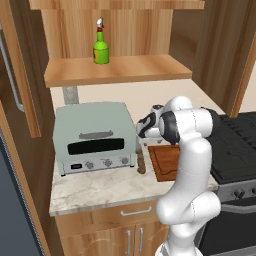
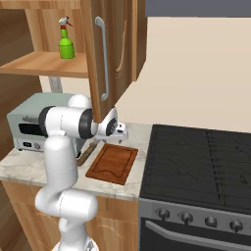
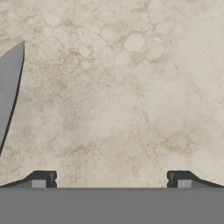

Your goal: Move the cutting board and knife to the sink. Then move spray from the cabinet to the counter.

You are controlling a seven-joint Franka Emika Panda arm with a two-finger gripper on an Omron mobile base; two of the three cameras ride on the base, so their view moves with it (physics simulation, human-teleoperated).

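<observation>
The reddish-brown cutting board point(image 1: 166, 162) point(image 2: 112, 163) lies flat on the marbled counter point(image 1: 100, 187) point(image 3: 131, 87), right of the toaster oven. The knife point(image 1: 141, 160) point(image 2: 84, 156) lies along the board's left edge, and its grey blade point(image 3: 8, 87) shows at the left of the hand view. My gripper point(image 2: 121, 136) point(image 3: 111, 179) hovers above bare counter behind the board. It is open, with nothing between its fingertips. The green spray point(image 1: 100, 47) point(image 2: 65, 39) stands upright on a shelf of the open cabinet point(image 1: 117, 70) point(image 2: 110, 49). The sink is out of view.
A pale green toaster oven point(image 1: 92, 137) point(image 2: 27, 122) fills the counter's left part. A black stovetop point(image 2: 196, 162) point(image 1: 237, 145) adjoins the counter on the right. The open cabinet door with its silver bar handle point(image 2: 104, 59) hangs just above my hand.
</observation>
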